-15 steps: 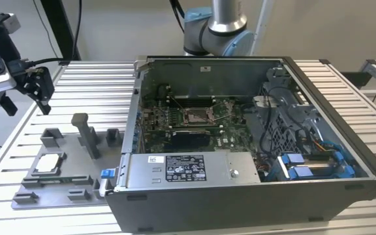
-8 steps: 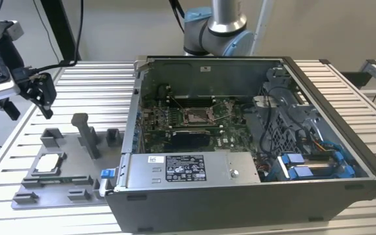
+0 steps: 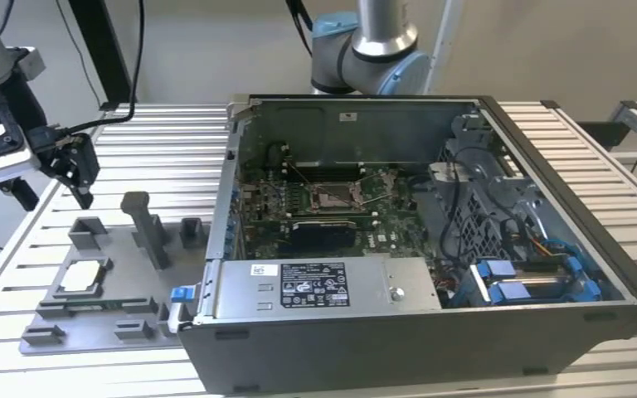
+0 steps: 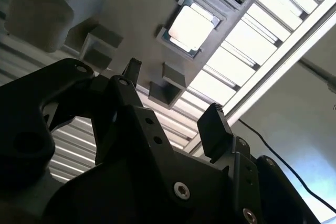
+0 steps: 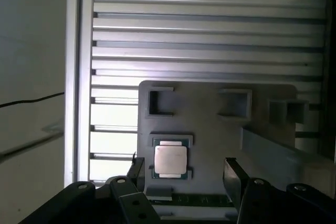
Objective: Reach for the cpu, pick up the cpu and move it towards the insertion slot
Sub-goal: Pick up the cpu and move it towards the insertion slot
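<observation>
The cpu is a small silvery square chip lying flat in a recess of the grey fixture tray, at the exterior view's left. It also shows in both wrist views, cpu and cpu. My gripper hangs well above the tray's far end. It is open, with nothing between its black fingers. The gripper is still apart from the chip. The insertion slot is a silver-framed socket on the green board inside the open computer case.
The open computer case takes up the middle and the exterior view's right, its walls rising above the board. Upright grey posts stand on the tray between the cpu and the case. A slatted metal table lies under everything.
</observation>
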{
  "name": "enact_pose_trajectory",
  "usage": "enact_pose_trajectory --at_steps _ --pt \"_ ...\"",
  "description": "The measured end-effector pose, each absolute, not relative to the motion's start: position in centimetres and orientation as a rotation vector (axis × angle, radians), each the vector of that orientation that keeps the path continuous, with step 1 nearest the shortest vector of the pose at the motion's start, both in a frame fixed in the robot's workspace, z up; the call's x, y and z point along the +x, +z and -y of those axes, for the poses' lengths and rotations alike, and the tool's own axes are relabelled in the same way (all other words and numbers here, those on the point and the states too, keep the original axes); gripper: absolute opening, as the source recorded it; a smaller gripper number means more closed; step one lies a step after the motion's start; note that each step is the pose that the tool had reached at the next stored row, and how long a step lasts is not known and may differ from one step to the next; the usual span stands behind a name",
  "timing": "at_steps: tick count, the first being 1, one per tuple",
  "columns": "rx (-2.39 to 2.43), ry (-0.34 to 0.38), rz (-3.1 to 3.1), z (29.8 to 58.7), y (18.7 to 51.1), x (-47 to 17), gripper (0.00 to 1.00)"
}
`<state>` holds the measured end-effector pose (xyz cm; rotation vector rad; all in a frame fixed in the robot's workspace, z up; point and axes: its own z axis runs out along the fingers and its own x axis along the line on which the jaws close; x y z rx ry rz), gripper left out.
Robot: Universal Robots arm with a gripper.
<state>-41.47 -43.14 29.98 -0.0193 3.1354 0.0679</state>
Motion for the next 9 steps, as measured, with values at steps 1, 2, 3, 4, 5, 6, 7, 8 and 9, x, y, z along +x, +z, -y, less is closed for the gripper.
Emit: enact_pose_trajectory --at_steps 1,2,3,4,5,6,7,8,9 --pt "-0.019 0.068 -3.135 43.2 29.8 -41.5 1.00" --pt "-0.019 0.068 -3.135 43.3 29.6 -41.5 1.00" --pt "-0.019 0.068 -3.135 43.4 29.4 -41.5 1.00" --pt "-0.019 0.068 -3.135 43.4 29.3 -41.5 1.00" --pt "-0.019 0.068 -3.135 43.5 29.1 -41.5 1.00" --pt "-0.019 0.068 -3.135 43.6 28.9 -41.5 1.00" --pt "-0.018 0.068 -3.135 43.6 28.7 -41.5 1.00" --pt "-0.016 0.068 -3.135 43.7 28.5 -41.5 1.00" --pt "-0.014 0.068 -3.135 43.7 28.4 -41.5 1.00"
